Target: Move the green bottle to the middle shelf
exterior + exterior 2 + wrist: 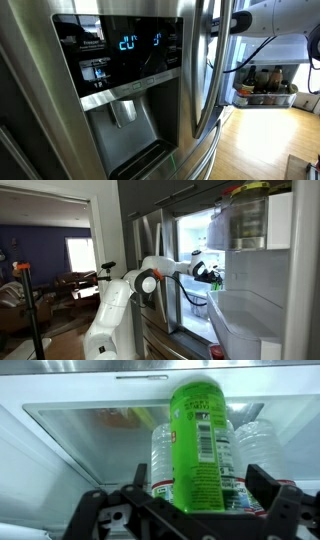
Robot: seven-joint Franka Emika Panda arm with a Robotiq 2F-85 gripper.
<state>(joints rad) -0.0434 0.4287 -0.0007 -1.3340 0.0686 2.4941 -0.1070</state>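
Observation:
In the wrist view the green bottle [205, 445] stands upright, slightly tilted, between my gripper's two fingers [201, 488]. A gap shows on each side between the bottle and the fingers, so the gripper is open around it. Its top is hidden behind the gripper body. Clear water bottles [255, 445] stand right behind it on a glass shelf [80, 430]. In an exterior view my gripper [212, 272] reaches into the open, lit fridge at mid height.
The fridge's open door [262, 300] with bins and a jar [246, 215] is close beside the arm. The closed door with the ice dispenser [125, 105] fills an exterior view. A shelf edge [150, 372] lies by the bottle's base.

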